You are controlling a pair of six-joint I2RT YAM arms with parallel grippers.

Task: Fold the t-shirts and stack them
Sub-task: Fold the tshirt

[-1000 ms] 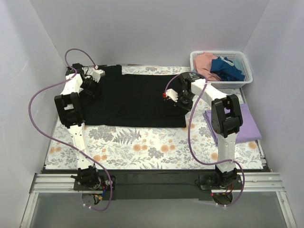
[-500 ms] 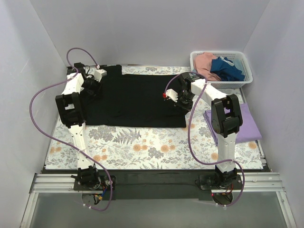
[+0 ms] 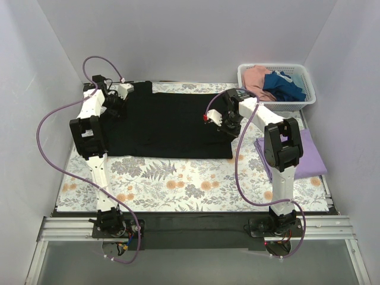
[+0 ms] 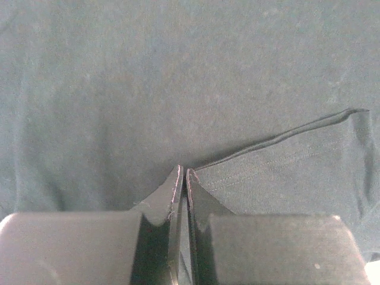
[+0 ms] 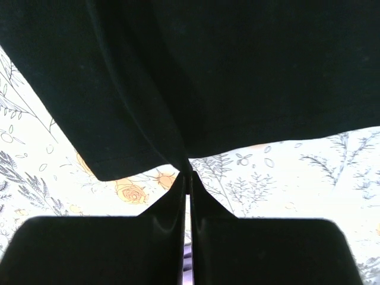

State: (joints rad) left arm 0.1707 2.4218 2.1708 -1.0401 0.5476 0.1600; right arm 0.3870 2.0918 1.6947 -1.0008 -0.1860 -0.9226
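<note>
A black t-shirt (image 3: pixel 169 127) lies spread across the middle of the floral cloth. My left gripper (image 3: pixel 114 107) is at its left end. In the left wrist view the jaws are shut, and a folded hem of the black t-shirt (image 4: pixel 178 77) runs right up to my left gripper (image 4: pixel 183 172). My right gripper (image 3: pixel 224 126) is at the shirt's right end. It is shut on an edge of the black t-shirt (image 5: pixel 237 71), and that cloth hangs from my right gripper (image 5: pixel 187 173) above the table. A folded lavender t-shirt (image 3: pixel 297 155) lies at the right.
A white lattice basket (image 3: pixel 304 72) stands at the back right with a pink t-shirt (image 3: pixel 256 78) and a dark blue t-shirt (image 3: pixel 286 85) in it. The floral tablecloth (image 3: pixel 178 184) covers the table. Grey walls close in on three sides.
My left gripper has gone from open to shut at the black t-shirt's left end, shifting slightly toward the back. The right arm has not moved.
</note>
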